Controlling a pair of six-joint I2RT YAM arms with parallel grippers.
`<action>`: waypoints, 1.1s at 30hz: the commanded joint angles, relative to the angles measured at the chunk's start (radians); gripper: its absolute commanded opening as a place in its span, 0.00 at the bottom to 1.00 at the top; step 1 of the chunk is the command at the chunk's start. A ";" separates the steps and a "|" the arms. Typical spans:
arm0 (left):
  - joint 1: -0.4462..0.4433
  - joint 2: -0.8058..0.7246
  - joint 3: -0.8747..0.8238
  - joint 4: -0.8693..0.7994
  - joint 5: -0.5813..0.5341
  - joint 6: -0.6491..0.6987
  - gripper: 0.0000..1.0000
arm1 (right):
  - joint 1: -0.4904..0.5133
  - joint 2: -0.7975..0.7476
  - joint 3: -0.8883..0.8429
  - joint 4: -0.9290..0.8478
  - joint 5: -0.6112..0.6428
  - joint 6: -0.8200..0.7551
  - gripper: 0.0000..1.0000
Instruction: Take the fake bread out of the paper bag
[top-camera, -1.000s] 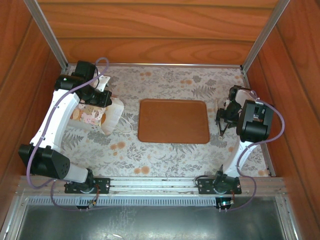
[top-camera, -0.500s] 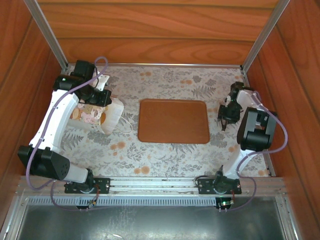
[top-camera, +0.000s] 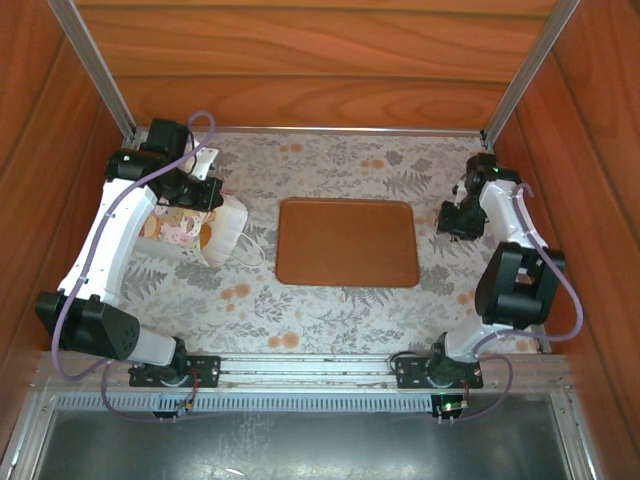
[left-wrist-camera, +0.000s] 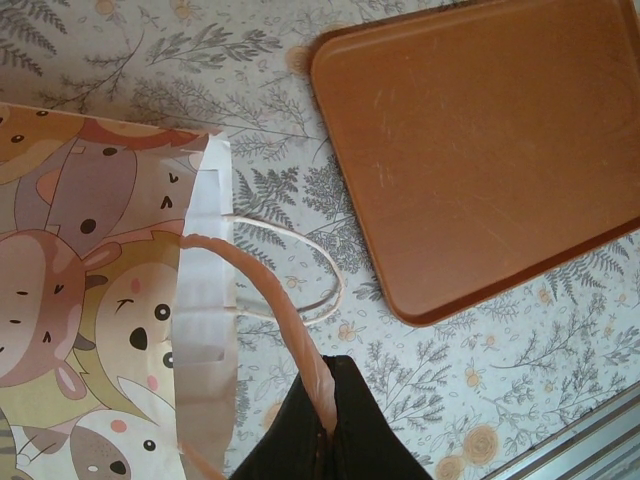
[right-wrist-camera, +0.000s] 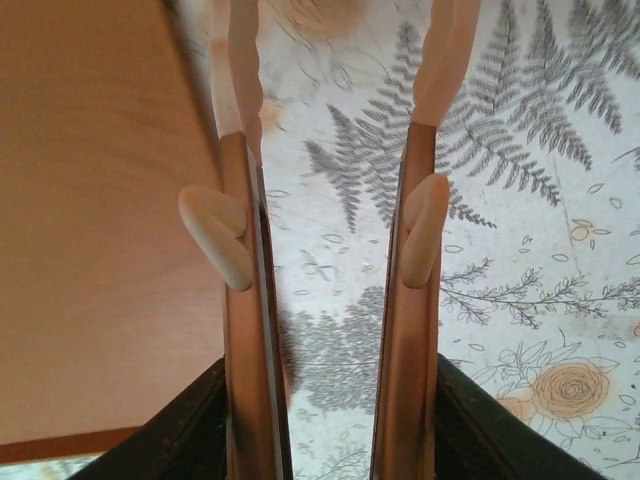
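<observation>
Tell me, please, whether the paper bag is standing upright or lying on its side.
On its side: the paper bag lies printed face up, its cord handle flat on the tablecloth.

No legible text, label, brand, number or sign appears on any surface. The paper bag (left-wrist-camera: 90, 300) carries printed cartoon animal faces without lettering. The tray (left-wrist-camera: 480, 150) and the tablecloth (left-wrist-camera: 480, 390) bear no readable marks.

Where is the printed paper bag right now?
The white paper bag with a cartoon-animal print sits at the table's left in the top view, under the left gripper, left of the flat brown tray.
</observation>
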 joint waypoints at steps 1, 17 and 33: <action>-0.006 -0.008 0.032 0.012 0.002 -0.016 0.00 | 0.012 -0.075 0.054 -0.038 -0.090 0.019 0.47; -0.006 -0.006 0.035 0.044 -0.011 -0.027 0.00 | 0.179 -0.202 0.092 -0.016 -0.386 0.028 0.46; -0.005 -0.024 0.019 0.067 -0.035 -0.046 0.00 | 0.519 -0.142 0.070 0.117 -0.559 0.111 0.42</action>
